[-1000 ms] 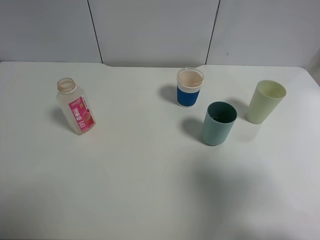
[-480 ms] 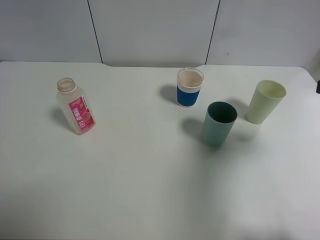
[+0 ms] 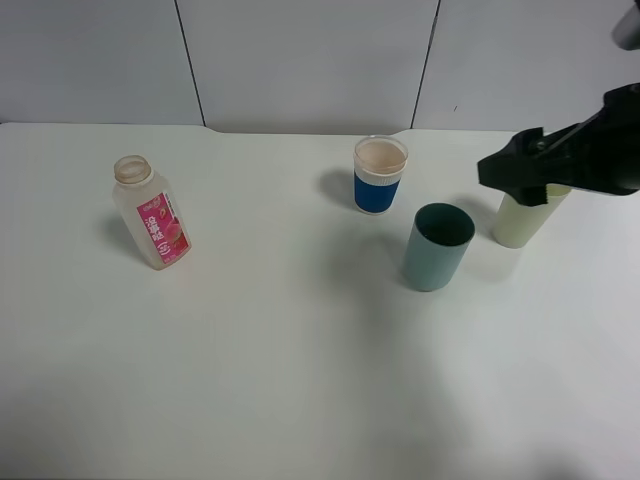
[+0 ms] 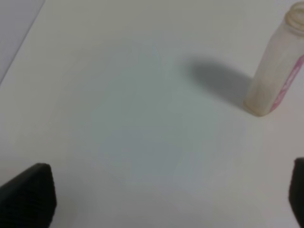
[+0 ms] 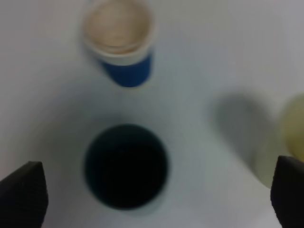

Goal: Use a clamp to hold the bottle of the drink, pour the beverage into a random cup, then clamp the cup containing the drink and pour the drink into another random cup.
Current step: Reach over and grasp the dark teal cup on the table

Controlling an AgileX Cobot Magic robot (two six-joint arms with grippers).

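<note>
A clear drink bottle (image 3: 150, 213) with a pink label and no cap stands at the left; it also shows in the left wrist view (image 4: 274, 71). A blue cup with a white rim (image 3: 380, 175) stands mid-table, its inside pale pink. A teal cup (image 3: 438, 246) stands in front of it, and a pale green cup (image 3: 520, 222) to the right. My right gripper (image 3: 497, 172) hovers over the pale green cup, open. In the right wrist view it (image 5: 154, 202) spans the teal cup (image 5: 126, 166), with the blue cup (image 5: 121, 42) beyond. My left gripper (image 4: 161, 199) is open, away from the bottle.
The white table (image 3: 300, 350) runs to a grey panelled wall at the back. The right arm's black body (image 3: 590, 150) hides the top of the pale green cup. The left arm is out of the exterior high view.
My right arm has come into the exterior high view from the right edge and now hangs over the pale green cup. The bottle and cups have not moved.
</note>
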